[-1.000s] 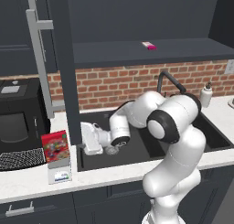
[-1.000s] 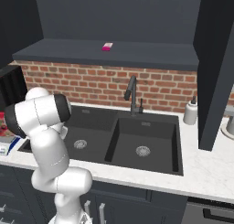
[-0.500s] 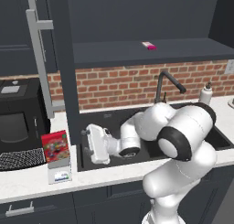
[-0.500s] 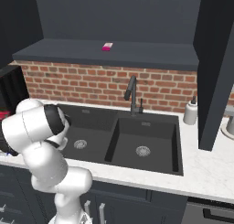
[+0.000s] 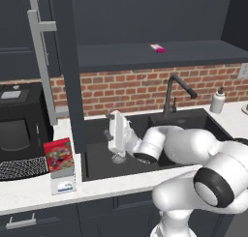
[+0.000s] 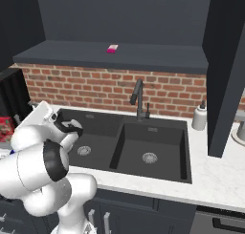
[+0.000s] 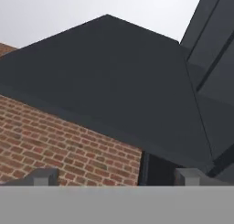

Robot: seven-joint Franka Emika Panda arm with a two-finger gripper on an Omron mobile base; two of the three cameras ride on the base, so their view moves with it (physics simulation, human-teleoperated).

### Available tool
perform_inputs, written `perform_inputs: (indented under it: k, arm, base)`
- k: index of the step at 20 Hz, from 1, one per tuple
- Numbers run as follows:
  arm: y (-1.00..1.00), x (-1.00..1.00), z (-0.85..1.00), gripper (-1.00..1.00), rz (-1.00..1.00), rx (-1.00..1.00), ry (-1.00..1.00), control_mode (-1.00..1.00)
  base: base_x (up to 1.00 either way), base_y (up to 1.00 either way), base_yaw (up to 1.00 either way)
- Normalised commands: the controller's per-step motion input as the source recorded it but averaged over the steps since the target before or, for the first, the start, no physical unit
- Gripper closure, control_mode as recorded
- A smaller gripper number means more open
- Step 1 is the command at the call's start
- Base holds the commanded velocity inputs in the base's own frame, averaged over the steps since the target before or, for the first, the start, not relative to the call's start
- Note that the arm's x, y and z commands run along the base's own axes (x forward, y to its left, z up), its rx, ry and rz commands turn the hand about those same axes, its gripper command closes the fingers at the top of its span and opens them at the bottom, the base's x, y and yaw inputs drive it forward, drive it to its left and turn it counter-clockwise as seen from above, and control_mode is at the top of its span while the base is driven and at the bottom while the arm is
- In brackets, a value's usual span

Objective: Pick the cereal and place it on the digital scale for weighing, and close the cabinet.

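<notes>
I am lifting my tool, fingers spread wide and empty, toward the open navy cabinet door; the red cereal box is resting on the grey scale (push the door's face squarely).

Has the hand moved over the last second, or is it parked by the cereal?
Yes. In the left base view the hand has swung right and up, away from the cereal on the digital scale, toward the faucet. It's open, holding nothing.
</notes>
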Motion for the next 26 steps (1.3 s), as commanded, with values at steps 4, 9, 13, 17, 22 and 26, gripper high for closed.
perform_inputs:
  k: [4, 9, 13, 17, 22, 26]
  arm:
    - [-0.74, -0.58, 0.91, -1.00, -0.40, 0.15, 0.25, -1.00]
    - [-0.71, -0.46, 0.87, -1.00, -0.37, 0.12, 0.24, -1.00]
    - [-0.62, -0.37, 0.83, -1.00, -0.33, 0.06, 0.28, -1.00]
    - [-0.60, -0.34, 0.73, -1.00, -0.30, 0.03, 0.31, -1.00]
    - [-0.73, -0.32, 0.73, -1.00, -0.28, 0.04, 0.35, -1.00]
    - [-0.58, -0.16, 0.49, -1.00, -0.27, 0.00, 0.37, -1.00]
  base:
    - [0.00, 0.00, 0.00]
    - [0.00, 0.00, 0.00]
    - [0.00, 0.00, 0.00]
    - [0.00, 0.00, 0.00]
    - [0.00, 0.00, 0.00]
    - [0.00, 0.00, 0.00]
